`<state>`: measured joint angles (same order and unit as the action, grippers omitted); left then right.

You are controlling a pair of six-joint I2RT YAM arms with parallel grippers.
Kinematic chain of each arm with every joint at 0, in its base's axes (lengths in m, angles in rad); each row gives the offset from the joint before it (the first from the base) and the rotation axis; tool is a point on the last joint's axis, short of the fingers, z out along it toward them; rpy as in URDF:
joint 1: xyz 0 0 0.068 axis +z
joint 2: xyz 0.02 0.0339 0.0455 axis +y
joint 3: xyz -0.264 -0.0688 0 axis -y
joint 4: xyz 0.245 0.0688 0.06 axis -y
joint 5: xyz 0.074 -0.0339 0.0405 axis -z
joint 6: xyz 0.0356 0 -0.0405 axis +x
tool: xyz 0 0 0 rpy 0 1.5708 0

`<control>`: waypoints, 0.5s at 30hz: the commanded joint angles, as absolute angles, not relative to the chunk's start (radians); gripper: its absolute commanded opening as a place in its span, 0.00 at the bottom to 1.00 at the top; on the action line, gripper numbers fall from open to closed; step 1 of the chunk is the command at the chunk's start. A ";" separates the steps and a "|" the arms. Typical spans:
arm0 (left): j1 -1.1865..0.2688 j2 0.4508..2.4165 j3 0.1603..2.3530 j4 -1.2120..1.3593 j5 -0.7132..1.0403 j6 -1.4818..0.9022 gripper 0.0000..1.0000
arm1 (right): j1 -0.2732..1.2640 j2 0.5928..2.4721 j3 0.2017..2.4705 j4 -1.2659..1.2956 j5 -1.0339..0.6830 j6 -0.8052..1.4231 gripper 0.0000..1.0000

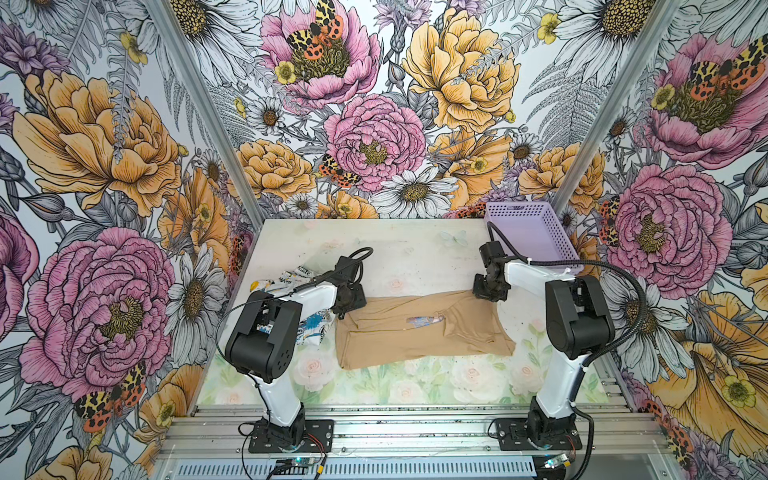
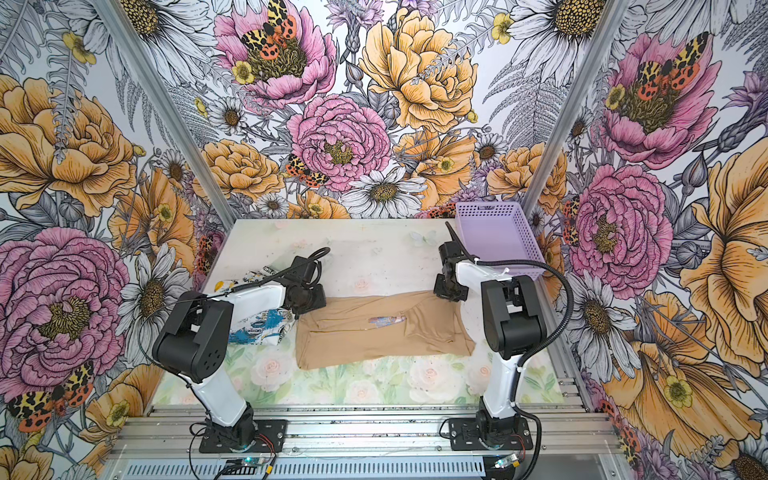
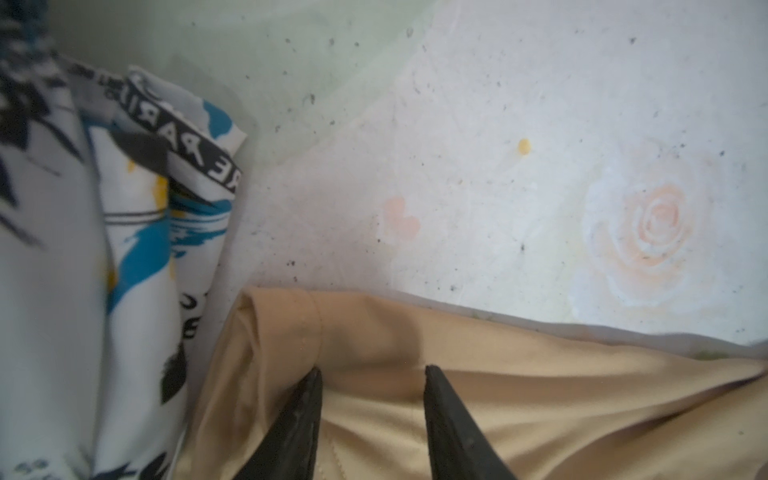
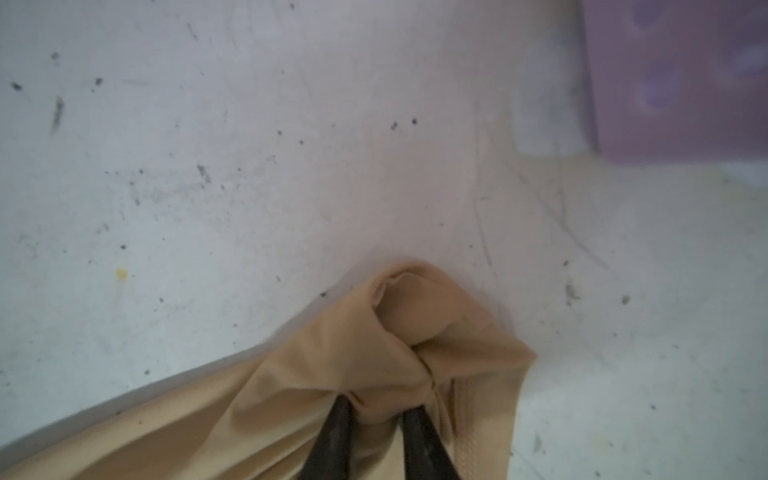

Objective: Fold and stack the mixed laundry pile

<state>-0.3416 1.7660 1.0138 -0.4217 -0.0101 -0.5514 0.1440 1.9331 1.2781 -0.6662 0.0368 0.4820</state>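
The tan-beige garment [image 1: 424,332] [image 2: 374,336] lies spread across the middle of the table in both top views, with a small coloured tag [image 1: 424,320] on it. The white printed garment [image 1: 316,328] [image 2: 266,328] lies crumpled to its left, partly under my left arm. My left gripper [image 1: 347,309] [image 3: 372,370] is down on the tan garment's [image 3: 540,395] far left corner, jaws apart with cloth between the tips. My right gripper [image 1: 488,295] [image 4: 378,405] is at the far right corner, shut on a bunched fold of the tan garment [image 4: 332,340].
A lavender perforated basket [image 1: 528,232] [image 2: 498,237] [image 4: 681,83] stands at the back right, just behind my right gripper. The printed garment [image 3: 137,249] lies right beside the tan corner under my left gripper. Bare table [image 1: 407,257] stretches behind the tan garment.
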 commanded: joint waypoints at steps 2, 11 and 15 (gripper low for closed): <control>-0.320 1.810 1.014 -0.450 -0.037 -0.565 0.43 | 0.126 2.006 1.332 -0.682 0.098 0.433 0.24; -0.339 1.718 1.029 -0.445 -0.013 -0.561 0.50 | 0.125 1.974 1.391 -0.734 0.065 0.394 0.25; -0.341 1.629 1.000 -0.445 -0.007 -0.559 0.57 | 0.127 1.883 1.379 -0.753 0.041 0.395 0.28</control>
